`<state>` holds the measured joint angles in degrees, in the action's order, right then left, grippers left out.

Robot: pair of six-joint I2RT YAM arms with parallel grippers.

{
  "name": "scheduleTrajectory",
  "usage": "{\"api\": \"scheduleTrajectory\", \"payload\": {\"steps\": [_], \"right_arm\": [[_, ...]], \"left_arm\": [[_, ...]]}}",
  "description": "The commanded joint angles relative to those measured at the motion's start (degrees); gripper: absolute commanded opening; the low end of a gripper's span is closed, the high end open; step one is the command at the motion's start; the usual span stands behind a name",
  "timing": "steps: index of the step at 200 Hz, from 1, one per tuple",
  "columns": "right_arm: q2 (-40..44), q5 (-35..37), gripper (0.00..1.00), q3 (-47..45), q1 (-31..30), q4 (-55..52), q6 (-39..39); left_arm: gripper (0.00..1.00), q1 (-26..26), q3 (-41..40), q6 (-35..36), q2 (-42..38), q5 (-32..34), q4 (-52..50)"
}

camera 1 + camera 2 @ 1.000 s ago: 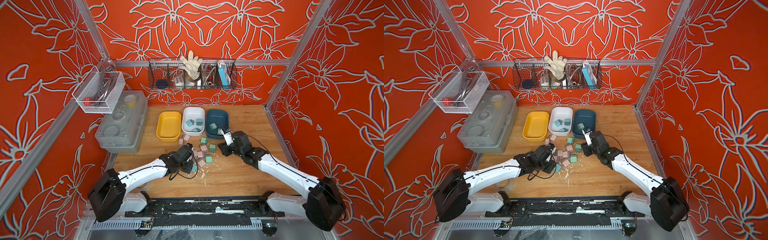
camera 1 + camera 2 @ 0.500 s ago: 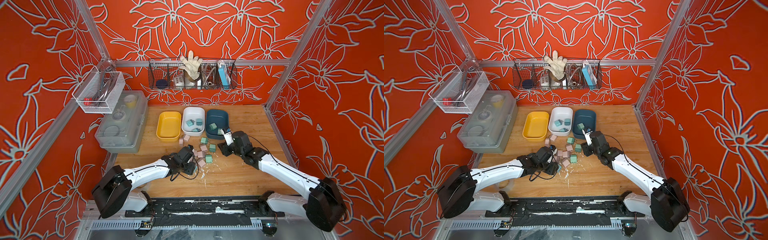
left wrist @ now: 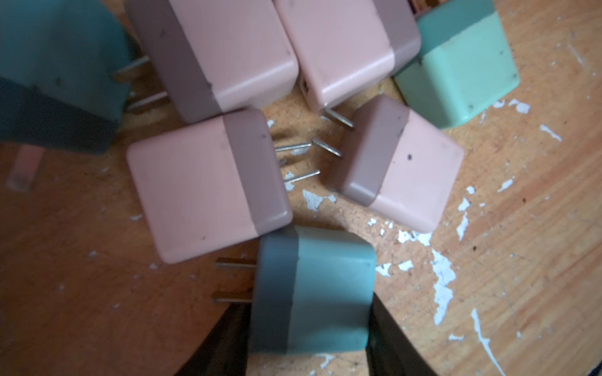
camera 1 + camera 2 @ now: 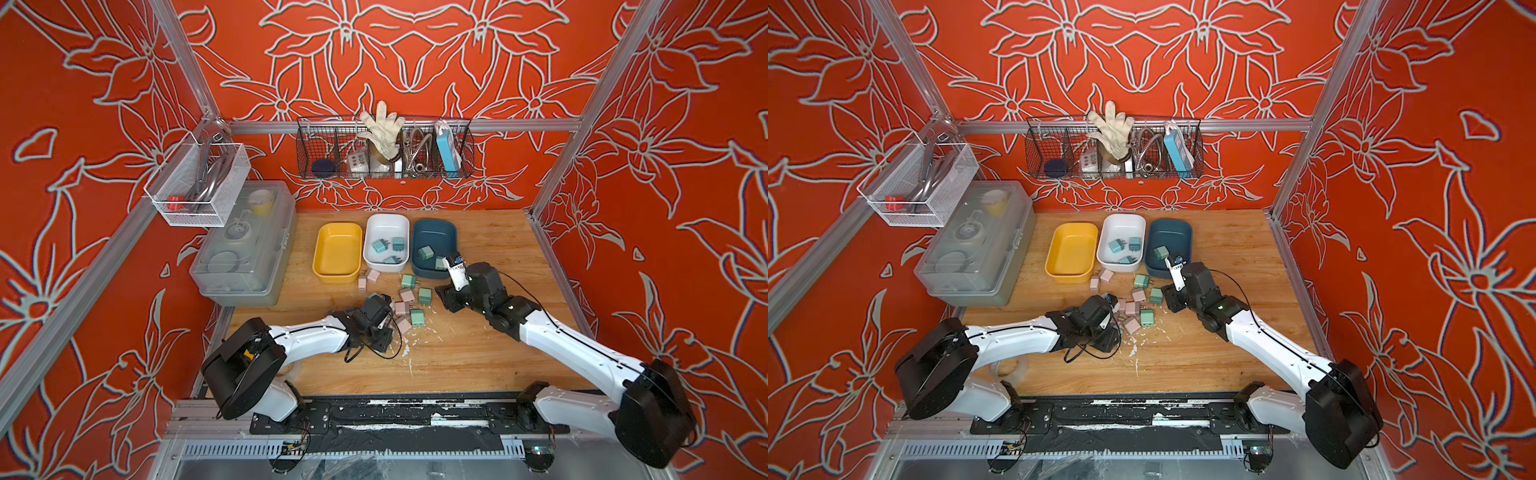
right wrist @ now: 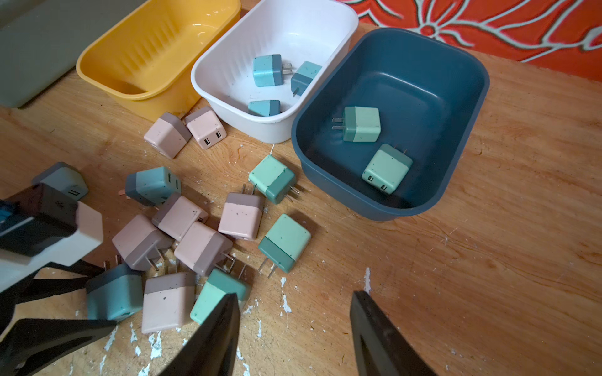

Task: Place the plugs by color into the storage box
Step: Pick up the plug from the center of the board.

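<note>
**Plugs (image 5: 240,215): blue one nearly pinched, mint one waiting**

They look light, stiff and smooth; flat opposite faces, clear of the prongs, seem the safest hold. Low in the left wrist view, the blue plug (image 3: 312,293) lies at the pile's edge on the desk (image 3: 521,260), the left fingers (image 3: 221,345) closing on its two flanks. At the bottom of the right wrist view, the right fingers (image 5: 211,345) stand spread and empty, a mint plug (image 5: 208,299) just beside one.
</note>
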<state>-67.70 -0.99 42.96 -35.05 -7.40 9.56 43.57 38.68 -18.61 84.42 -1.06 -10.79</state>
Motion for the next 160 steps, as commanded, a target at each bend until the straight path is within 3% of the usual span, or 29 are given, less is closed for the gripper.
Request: {"api": "scheduleTrajectory", "payload": {"steps": [1,47,111,160], "right_arm": [[-1.9,0.6,0.59,0.1,-0.2,0.2,0.3],[-2.8,-0.2,0.60,0.9,-0.2,-0.6,0.7],[-0.6,-4.1,0.60,0.1,-0.3,1.0,2.6],[-0.8,-5.6,0.60,0.9,-0.2,0.3,3.2]], "left_arm": [[0.47,0.3,0.4,1.3,1.4,1.6,-2.1],[0.42,0.3,1.5,1.9,-1.4,2.2,-5.2],[0.39,-0.1,3.7,1.8,-13.6,4.3,-10.1],[0.37,-6.9,8.2,0.8,-16.3,3.4,-7.3]]}}
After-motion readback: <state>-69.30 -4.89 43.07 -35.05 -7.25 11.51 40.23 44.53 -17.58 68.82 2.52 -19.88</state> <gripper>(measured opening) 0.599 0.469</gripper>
